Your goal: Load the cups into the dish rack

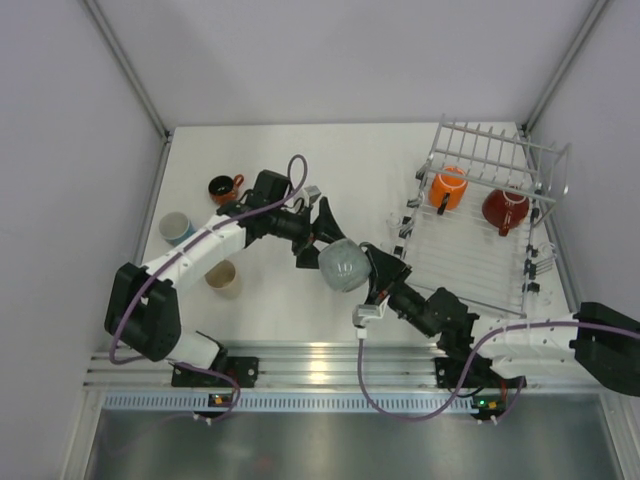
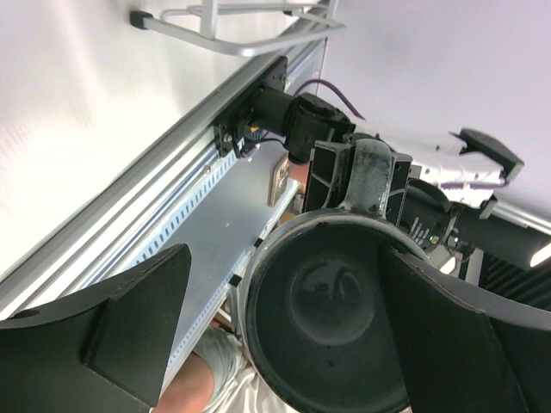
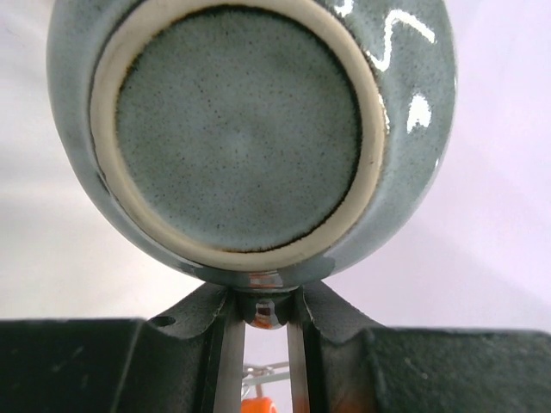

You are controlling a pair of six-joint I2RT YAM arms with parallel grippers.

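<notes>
The grey mug (image 1: 343, 266) hangs in the air over the table's middle, between both grippers. My right gripper (image 1: 378, 272) is shut on its handle; the right wrist view shows the mug's base (image 3: 241, 129) above the closed fingers (image 3: 260, 301). My left gripper (image 1: 325, 232) is open at the mug's mouth. In the left wrist view the dark inside (image 2: 327, 318) faces the camera, one finger well clear on the left, the other across the rim. The bright orange mug (image 1: 448, 188) and dark red mug (image 1: 506, 209) sit in the dish rack (image 1: 470, 250).
The squat orange-red mug with black inside (image 1: 224, 187), the light blue mug (image 1: 177, 227) and the cream mug (image 1: 222, 277) stand on the table at the left, beside the left arm. The rack fills the right side up to the wall.
</notes>
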